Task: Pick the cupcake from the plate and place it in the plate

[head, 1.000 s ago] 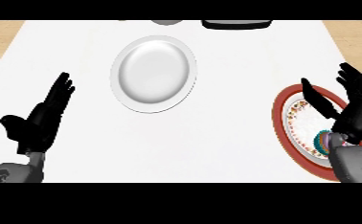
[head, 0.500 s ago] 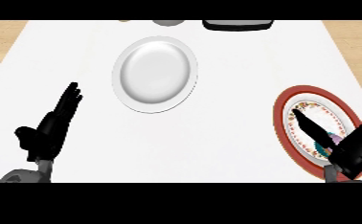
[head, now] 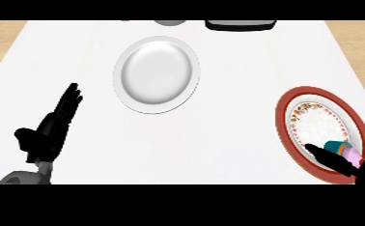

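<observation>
counter (head: pixel 235 90) white | white plate (head: pixel 156 74) centre | red-rimmed plate (head: pixel 285 123) right (near edge)

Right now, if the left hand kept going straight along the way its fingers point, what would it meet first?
Probably the white plate: the left hand points up and slightly right across bare counter toward its left rim, though it might pass beside it.

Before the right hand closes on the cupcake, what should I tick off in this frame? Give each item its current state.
1. Cupcake on the red-rimmed plate: ok, at the plate's lower right.
2. Right hand at the cupcake: ok, fingers beside it.
3. Fingers curled round the cupcake: cannot tell, most of the hand is cut off by the view's edge.
4. White plate free to receive it: ok, nothing on it.
5. Left hand out of the way: ok, resting open at lower left.
6. Counter between the plates free of obstacles: ok.
</observation>
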### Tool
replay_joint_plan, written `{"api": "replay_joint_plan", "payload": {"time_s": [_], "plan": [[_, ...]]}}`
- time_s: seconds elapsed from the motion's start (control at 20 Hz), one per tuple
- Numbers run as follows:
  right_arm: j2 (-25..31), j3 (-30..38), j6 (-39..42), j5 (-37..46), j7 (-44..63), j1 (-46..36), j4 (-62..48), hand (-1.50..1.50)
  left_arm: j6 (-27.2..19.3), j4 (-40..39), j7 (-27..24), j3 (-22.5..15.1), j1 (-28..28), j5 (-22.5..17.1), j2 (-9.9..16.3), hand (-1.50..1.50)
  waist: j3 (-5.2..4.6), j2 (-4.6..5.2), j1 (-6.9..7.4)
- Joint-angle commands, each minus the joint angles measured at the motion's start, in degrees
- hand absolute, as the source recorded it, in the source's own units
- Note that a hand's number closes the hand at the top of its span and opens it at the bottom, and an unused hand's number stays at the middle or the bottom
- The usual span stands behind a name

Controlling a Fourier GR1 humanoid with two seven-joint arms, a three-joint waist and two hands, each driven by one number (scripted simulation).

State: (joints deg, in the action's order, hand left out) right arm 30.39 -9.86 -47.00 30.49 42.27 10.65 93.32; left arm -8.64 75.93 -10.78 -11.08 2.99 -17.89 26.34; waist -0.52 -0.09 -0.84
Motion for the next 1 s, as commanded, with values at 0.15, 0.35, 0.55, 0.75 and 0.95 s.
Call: {"api": "replay_joint_plan", "payload": {"time_s": [0.15,0.35,0.55,0.75,0.95], "plan": [[5.7,-0.4,19.3,4.0,25.9,-1.8,14.0,-1.50,-1.3,-0.8,0.5,-1.0,1.3,1.8,-2.4,0.00,0.26,-0.02,0.42],[2.1,-1.8,23.4,6.9,33.8,-3.0,15.1,-1.50,2.1,-2.2,0.1,1.0,2.2,0.9,-0.6,0.00,0.37,0.14,0.81],[3.3,2.0,29.1,4.1,34.0,-4.6,15.2,-1.50,0.9,-3.0,-1.3,0.0,1.7,2.6,-3.7,0.00,0.42,0.19,0.75],[4.2,1.8,32.6,3.0,35.3,-1.0,15.6,-1.50,1.0,-1.0,-0.5,0.7,0.2,2.6,-2.8,0.00,0.43,0.10,0.74],[0.4,1.4,32.4,2.6,32.9,-2.8,11.8,-1.50,2.4,-1.8,-1.0,2.3,1.1,2.5,-2.7,0.00,0.48,0.13,0.89]]}}
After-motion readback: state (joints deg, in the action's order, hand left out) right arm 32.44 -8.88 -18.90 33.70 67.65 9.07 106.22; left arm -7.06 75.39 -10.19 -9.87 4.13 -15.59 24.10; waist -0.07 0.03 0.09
